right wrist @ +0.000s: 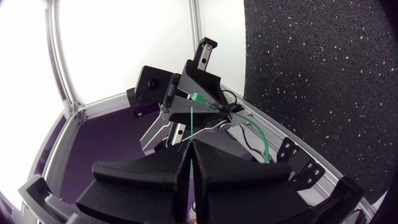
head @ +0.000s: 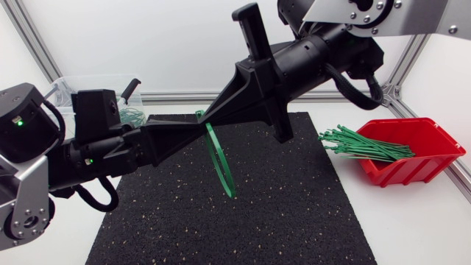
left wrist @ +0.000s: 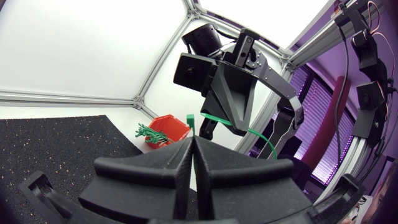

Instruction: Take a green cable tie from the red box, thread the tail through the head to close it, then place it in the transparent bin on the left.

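Hands: left hand (left wrist: pixel 191 142) and right hand (right wrist: pixel 190 144) meet tip to tip in the air, both pressed together, each pinching one end of the same green cable tie (head: pixel 221 162).
Left grip: closed on the strap just below the tie head (left wrist: pixel 191 120), which pokes out past the tips.
Right grip: closed on the thin tail (right wrist: pixel 191 121), which runs from its tips toward the left hand.
Tie: held between the two hands, and the rest hangs as a loop over the black mat (head: pixel 294 206).
Step (my read): feeding the tail through the head, or cinching it.
Do it well: hold the left hand fixed with the head slot facing the tail. Drive the right hand straight along the tail with no twist. Grip near the tip so the tail doesn't buckle. Pull until the ratchet bites before either hand lets go.
Drop-off: transparent bin (head: pixel 70 88), back left on the desk (head: pixel 419 221), well apart from the hands.
Supply: red box (head: pixel 423 158) at the right, spare ties (head: pixel 364 145) spilling over its edge.
Can't tell: whether the tail is through the head. The hands cover the junction from above, and it is too small in both wrist views.
Cut off: the bin is partly behind the left arm.
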